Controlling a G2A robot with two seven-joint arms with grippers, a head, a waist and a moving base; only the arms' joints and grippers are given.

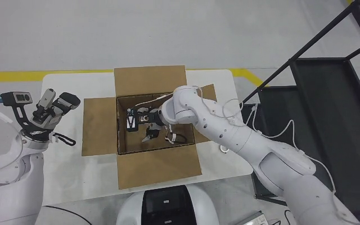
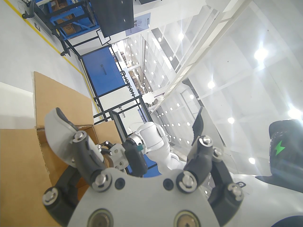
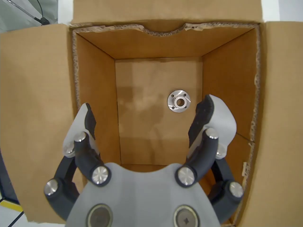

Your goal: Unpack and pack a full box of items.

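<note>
Box [image 1: 149,80]: brown cardboard, standing on the white table [image 1: 67,174], all four flaps folded outward and lying open.
Box contents: one round metal flange [image 3: 179,101] with a centre bore and small holes around it. It lies flat on the cardboard floor, apart from every wall.
Box condition: the corrugated rim [image 3: 163,28] is ragged, with a curved notch torn in one wall's top edge.
Right gripper [image 3: 146,109]: held inside the box mouth above the floor, fingers spread wide with nothing between them. The flange sits near one fingertip [image 3: 203,109] and is not touched.
Left gripper [image 2: 126,116]: beside the box's left flap, over the table's left end, tilted up towards the ceiling, fingers apart and holding nothing.
Obstructed: from above, the right arm [image 1: 225,126] and its wrist cover much of the box floor. The right gripper's own body cuts off the nearest wall.
</note>
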